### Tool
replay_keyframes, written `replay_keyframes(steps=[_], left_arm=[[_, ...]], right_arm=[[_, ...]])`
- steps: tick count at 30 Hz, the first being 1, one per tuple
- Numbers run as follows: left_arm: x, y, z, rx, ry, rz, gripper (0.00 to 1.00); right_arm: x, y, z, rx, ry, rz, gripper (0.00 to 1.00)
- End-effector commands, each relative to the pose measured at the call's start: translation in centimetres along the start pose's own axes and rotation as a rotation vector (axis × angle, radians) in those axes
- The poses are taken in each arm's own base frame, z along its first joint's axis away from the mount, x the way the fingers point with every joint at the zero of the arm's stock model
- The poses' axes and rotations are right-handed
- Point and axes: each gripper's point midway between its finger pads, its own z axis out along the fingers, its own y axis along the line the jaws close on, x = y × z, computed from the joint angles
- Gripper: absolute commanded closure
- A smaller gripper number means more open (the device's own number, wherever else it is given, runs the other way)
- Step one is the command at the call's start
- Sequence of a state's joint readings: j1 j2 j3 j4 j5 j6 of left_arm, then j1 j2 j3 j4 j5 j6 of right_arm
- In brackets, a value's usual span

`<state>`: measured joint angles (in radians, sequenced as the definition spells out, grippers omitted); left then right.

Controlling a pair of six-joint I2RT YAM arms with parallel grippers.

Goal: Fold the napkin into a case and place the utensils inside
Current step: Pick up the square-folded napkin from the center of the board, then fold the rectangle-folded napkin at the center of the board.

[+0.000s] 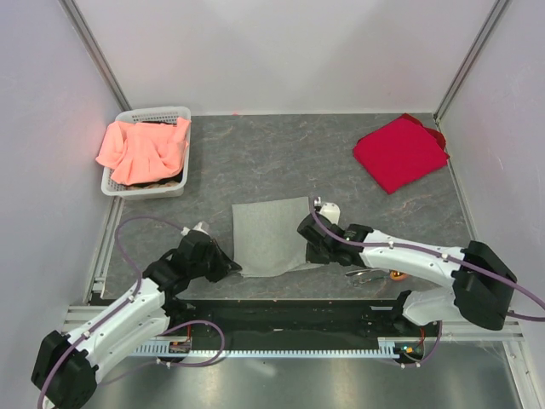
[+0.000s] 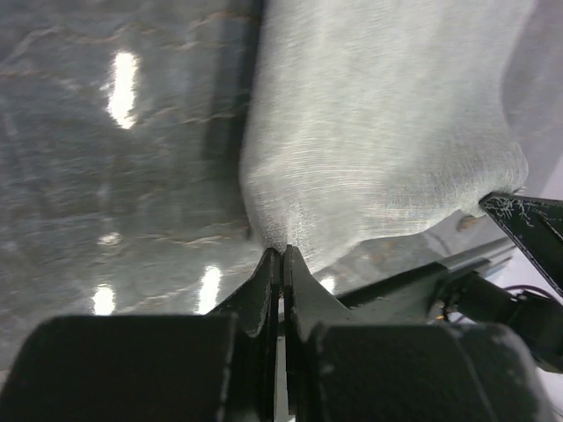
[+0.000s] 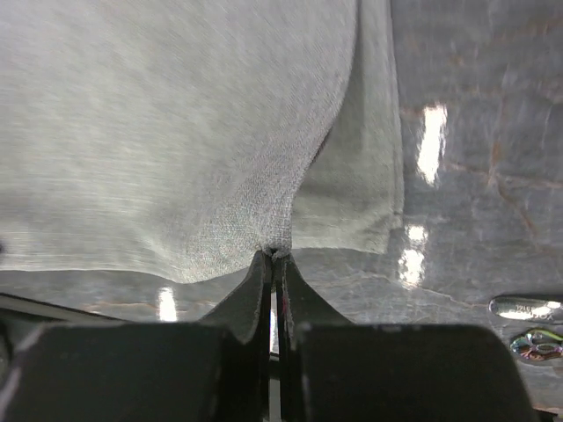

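Note:
The grey-green napkin (image 1: pixel 269 236) lies on the table between the two arms, its near edge lifted. My left gripper (image 1: pixel 236 271) is shut on its near left corner; the left wrist view shows the napkin (image 2: pixel 378 132) rising from the pinched tips (image 2: pixel 283 253). My right gripper (image 1: pixel 305 252) is shut on the near right corner; the right wrist view shows the napkin (image 3: pixel 176 132) gathered at the tips (image 3: pixel 275 256) with a lower layer behind. The utensils (image 1: pixel 375 276) lie under the right forearm, and their silvery ends show in the right wrist view (image 3: pixel 528 308).
A white basket (image 1: pixel 115 188) with a salmon-orange cloth (image 1: pixel 140 149) stands at the back left. A bright red cloth (image 1: pixel 399 152) lies at the back right. Enclosure walls stand on three sides. A black rail (image 1: pixel 298 315) runs along the near edge.

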<state>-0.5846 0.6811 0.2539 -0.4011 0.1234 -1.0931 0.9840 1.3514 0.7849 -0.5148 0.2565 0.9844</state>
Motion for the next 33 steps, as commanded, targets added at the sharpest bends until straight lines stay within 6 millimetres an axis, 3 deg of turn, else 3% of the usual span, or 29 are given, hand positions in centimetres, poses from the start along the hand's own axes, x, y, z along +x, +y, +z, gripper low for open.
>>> replay_keyframes(steps=[1, 4, 6, 7, 8, 9, 10, 11, 12, 14, 16, 17, 18, 21, 26, 27, 29, 33], left_arm=[[-2.6, -4.7, -1.7, 0.102, -0.072, 0.044, 0.98], [-4.4, -6.5, -2.0, 0.096, -0.117, 0.065, 0.98], [-6.3, -8.7, -2.7, 0.119, -0.161, 0.085, 0.98], [-6.9, -8.9, -2.1, 0.093, -0.162, 0.086, 0.98], [-7.5, -9.6, -2.1, 0.098, -0.170, 0.101, 0.98], [-9.1, -11.2, -2.7, 0.120, -0.197, 0.101, 0.98], [-9.6, -11.5, -2.1, 0.101, -0.186, 0.115, 0.98], [-10.4, -12.0, -2.1, 0.097, -0.196, 0.120, 0.98], [-12.3, -13.6, -2.8, 0.117, -0.242, 0.121, 0.98], [-14.6, -14.0, -2.1, 0.089, -0.277, 0.130, 0.98], [-18.0, -16.0, -2.8, 0.115, -0.339, 0.133, 0.98], [-19.1, -15.9, -2.0, 0.094, -0.339, 0.131, 0.98], [-21.1, -17.2, -2.7, 0.106, -0.380, 0.132, 0.98], [-24.5, -18.7, -2.3, 0.121, -0.403, 0.143, 0.98], [-29.0, -20.4, -1.8, 0.168, -0.423, 0.144, 0.98], [-28.9, -20.5, -0.7, 0.186, -0.374, 0.147, 0.98], [-30.0, -21.6, -0.6, 0.238, -0.373, 0.160, 0.98], [-30.0, -22.9, 1.2, 0.320, -0.282, 0.182, 0.98]], right_arm=[[-4.6, 0.9, -2.4, -0.008, -0.143, -0.062, 1.00], [-7.3, 0.6, -2.2, -0.004, -0.171, -0.088, 1.00], [-10.3, 0.4, -2.1, -0.010, -0.210, -0.100, 1.00], [-11.6, 0.4, -2.2, -0.011, -0.226, -0.103, 1.00], [-14.3, 0.6, -2.6, -0.011, -0.261, -0.082, 1.00], [-15.7, 0.6, -2.8, -0.010, -0.279, -0.122, 1.00], [-17.4, 0.3, -3.1, -0.007, -0.300, -0.115, 1.00], [-19.6, 1.2, -3.5, -0.020, -0.329, -0.124, 1.00], [-20.8, 1.2, -3.5, -0.020, -0.341, -0.128, 1.00], [-24.3, 1.9, -3.5, -0.048, -0.377, -0.135, 1.00], [-26.7, 2.8, -3.4, -0.083, -0.404, -0.149, 1.00], [-28.5, 3.4, -3.0, -0.098, -0.418, -0.144, 1.00], [-29.2, 4.1, -2.9, -0.127, -0.415, -0.155, 1.00], [-32.1, 5.7, -2.4, -0.158, -0.445, -0.175, 1.00], [-36.0, 6.8, -1.4, -0.188, -0.472, -0.184, 1.00], [-36.4, 6.8, -1.3, -0.186, -0.473, -0.184, 1.00], [-37.0, 6.3, -1.0, -0.176, -0.470, -0.183, 1.00], [-37.3, 5.7, -0.6, -0.186, -0.460, -0.169, 1.00]])
